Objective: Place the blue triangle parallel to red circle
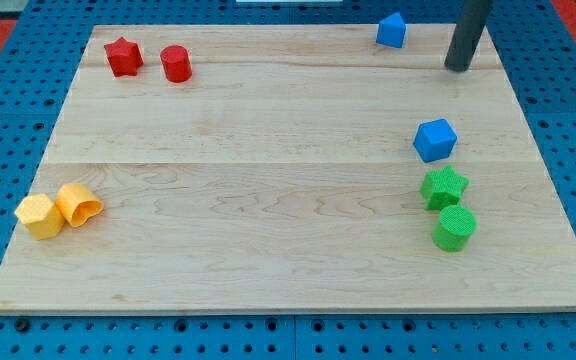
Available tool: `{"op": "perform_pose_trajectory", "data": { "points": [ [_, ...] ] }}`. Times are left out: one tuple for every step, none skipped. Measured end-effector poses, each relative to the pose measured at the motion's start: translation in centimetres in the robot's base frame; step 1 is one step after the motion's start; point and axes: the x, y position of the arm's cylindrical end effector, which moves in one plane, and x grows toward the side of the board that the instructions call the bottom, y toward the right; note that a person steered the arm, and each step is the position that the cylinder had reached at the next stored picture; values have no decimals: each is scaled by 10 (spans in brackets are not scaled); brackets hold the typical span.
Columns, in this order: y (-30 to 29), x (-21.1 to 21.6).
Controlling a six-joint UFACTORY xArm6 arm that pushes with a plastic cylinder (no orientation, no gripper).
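The blue triangle [391, 31] lies at the view's top edge of the wooden board, right of centre. The red circle [176, 63] stands at the top left, just right of a red star [123, 57]. My tip [458, 68] touches the board at the top right, about a block's width to the right of and slightly below the blue triangle, apart from it. The rod rises out of the view's top.
A blue cube [435, 139] sits on the right side. Below it are a green star [444, 187] and a green circle [454, 228], close together. A yellow block [39, 215] and another yellow block [78, 204] touch at the lower left. The wooden board [268, 180] lies on blue pegboard.
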Motion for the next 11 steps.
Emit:
{"op": "perform_pose_trajectory", "data": {
  "points": [
    [-3, -53],
    [-18, -54],
    [-160, -54],
    [-245, -53],
    [-280, -51],
    [-310, -38],
    [-276, -23],
    [-225, -9],
    [-281, -27],
    [-309, -52],
    [-320, -18]
  ]
}}
